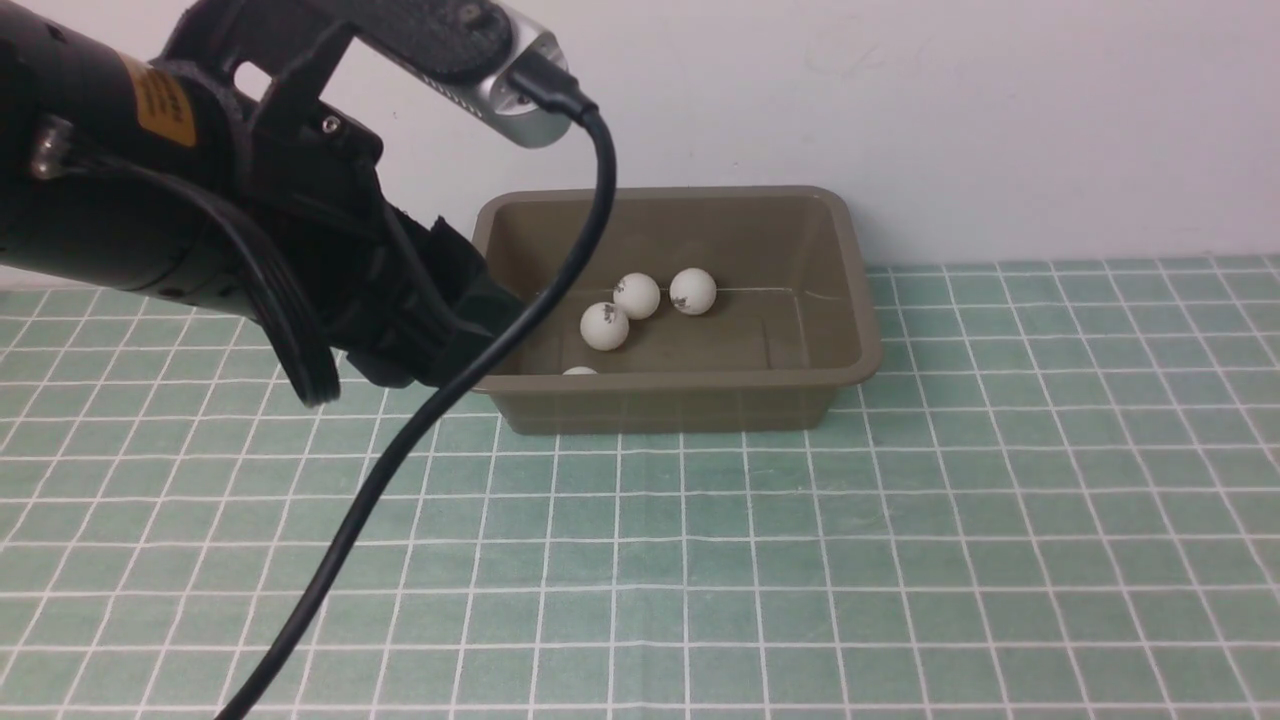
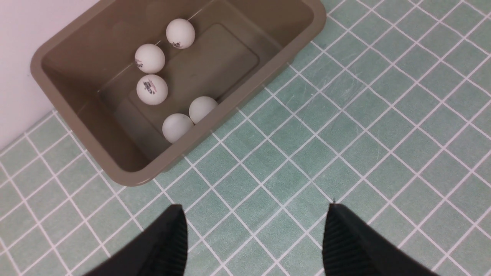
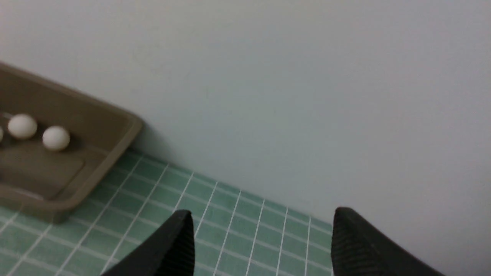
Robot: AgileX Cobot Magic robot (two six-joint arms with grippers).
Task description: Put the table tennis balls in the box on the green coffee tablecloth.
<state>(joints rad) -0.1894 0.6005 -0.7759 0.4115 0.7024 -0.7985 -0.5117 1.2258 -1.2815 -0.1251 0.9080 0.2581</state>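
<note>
All five table tennis balls (image 2: 152, 89) lie in the box (image 1: 660, 405) at the far edge of the green coffee tablecloth (image 1: 900, 550), against the wall (image 1: 1000, 120), while the left gripper (image 2: 255, 214), by the box's left end, and the right gripper (image 3: 261, 218), seemingly off to its right, both gape wide and empty.

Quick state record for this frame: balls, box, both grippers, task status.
table tennis balls: five, all inside box
box: upright on green coffee tablecloth
left gripper: open, empty, over tablecloth beside box
right gripper: open, empty, apart from box
task status: looks complete
</note>
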